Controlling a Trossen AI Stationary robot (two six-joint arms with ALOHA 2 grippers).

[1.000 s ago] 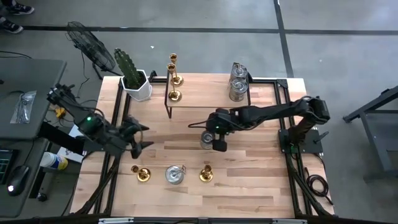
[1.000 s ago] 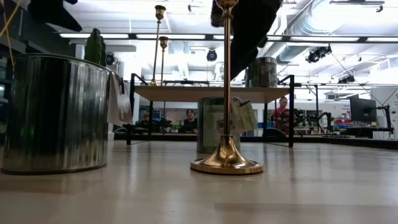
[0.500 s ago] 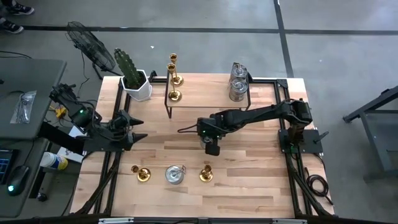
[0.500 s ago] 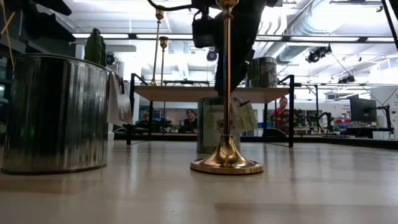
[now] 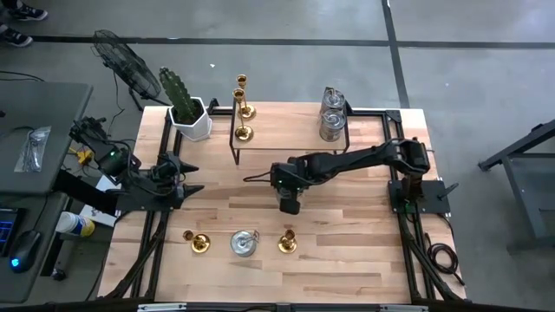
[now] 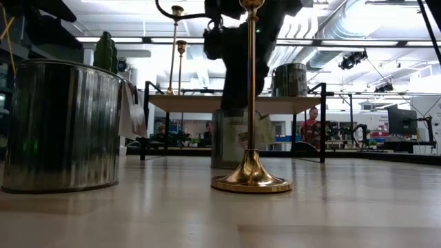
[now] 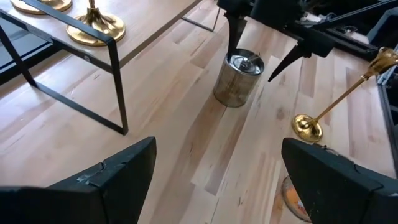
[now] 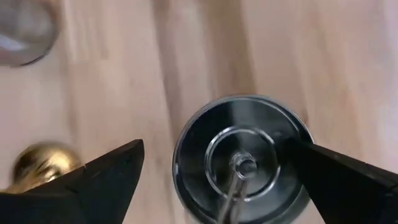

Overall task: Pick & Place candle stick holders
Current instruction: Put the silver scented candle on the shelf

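At the middle of the counter [image 5: 347, 251], the right tool [image 5: 291, 204] hangs over a silver holder [image 7: 239, 79], fingers spread either side to straddle it; it looks unheld, probably. The left tool [image 5: 178, 178] waits agape at the counter's left edge.

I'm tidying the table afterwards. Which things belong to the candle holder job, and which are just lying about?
Job: gold candlesticks, two on the shelf, two in front; silver holders, two on the shelf, one in front, one under the open right gripper.

Lying about: cactus pot, fan.
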